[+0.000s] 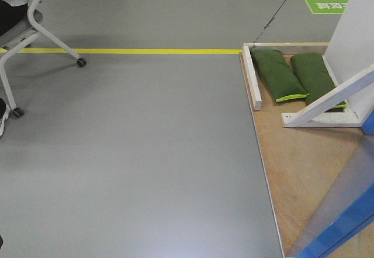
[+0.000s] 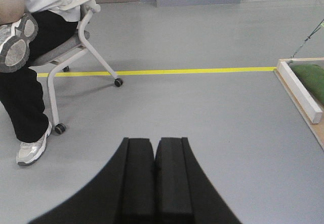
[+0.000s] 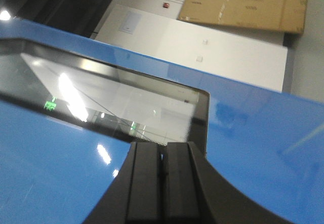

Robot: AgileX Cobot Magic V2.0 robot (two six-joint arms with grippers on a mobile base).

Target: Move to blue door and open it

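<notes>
Both hands (image 2: 154,142) (image 3: 163,147) closed, R by blue door (image 3: 253,133).

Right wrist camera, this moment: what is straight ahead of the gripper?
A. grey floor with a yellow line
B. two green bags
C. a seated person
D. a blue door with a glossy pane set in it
D: beyond the shut right gripper, the view is filled by the blue door and its dark-framed pane.
</notes>
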